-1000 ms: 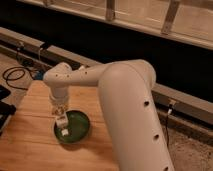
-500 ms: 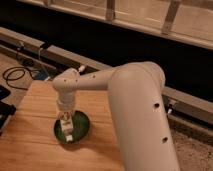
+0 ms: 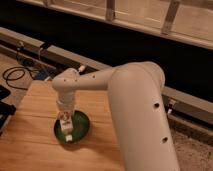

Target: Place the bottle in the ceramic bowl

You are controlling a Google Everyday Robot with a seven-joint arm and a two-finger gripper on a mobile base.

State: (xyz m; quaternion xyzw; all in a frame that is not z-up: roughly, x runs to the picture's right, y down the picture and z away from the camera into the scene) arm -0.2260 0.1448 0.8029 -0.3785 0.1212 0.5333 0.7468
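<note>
The green ceramic bowl sits on the wooden table, left of centre. My white arm reaches in from the right and bends down over it. My gripper points straight down over the left part of the bowl. The small white bottle shows just under the gripper, over the bowl's near left rim. I cannot see whether it rests in the bowl or is still held. The arm's big forearm hides the table to the right of the bowl.
A black cable coil lies on the floor at the far left. A dark object stands at the table's left edge. A metal rail and a dark wall run behind the table.
The wrist has shifted right and turned over the bowl. The gripper and the bottle have come lower, toward the bowl's near left part. The bowl has not moved.
</note>
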